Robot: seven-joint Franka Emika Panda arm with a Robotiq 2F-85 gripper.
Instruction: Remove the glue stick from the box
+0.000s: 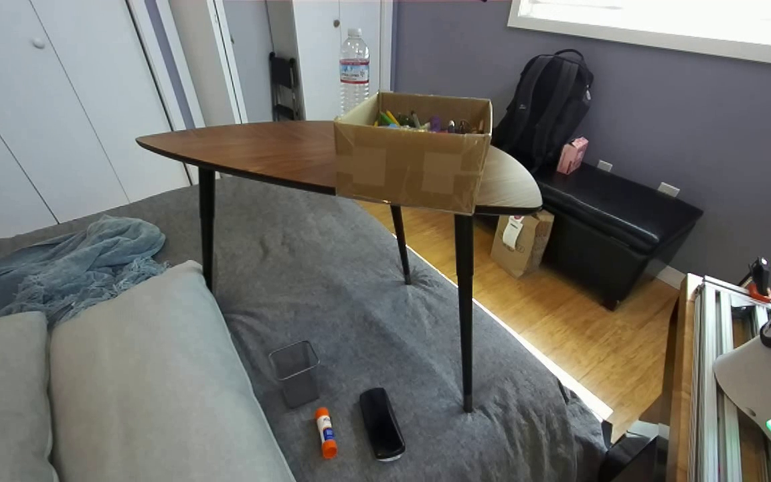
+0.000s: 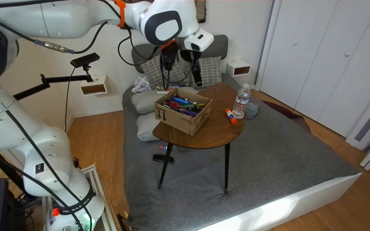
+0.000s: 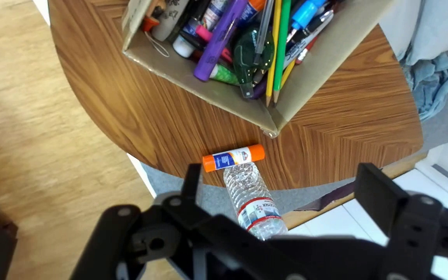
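Note:
The tan cardboard box (image 1: 412, 167) stands on the wooden table, full of pens, pencils and markers; it also shows in an exterior view (image 2: 173, 120) and the wrist view (image 3: 325, 74). In the wrist view an orange-and-blue piece like a glue stick (image 3: 250, 11) lies in the box, partly hidden under a purple marker. A glue stick (image 3: 233, 157) with orange ends lies on the table outside the box, beside the bottle; it also shows in an exterior view (image 2: 231, 116). My gripper (image 3: 280, 173) is open and empty, held above the table (image 2: 196, 72).
A clear water bottle (image 2: 241, 101) stands upright on the wooden table (image 2: 217, 141), near its edge. Another glue stick (image 1: 326, 433), a black case (image 1: 382, 424) and a mesh cup (image 1: 295, 375) lie on the grey bed below. Pillows (image 1: 158, 375) lie beside them.

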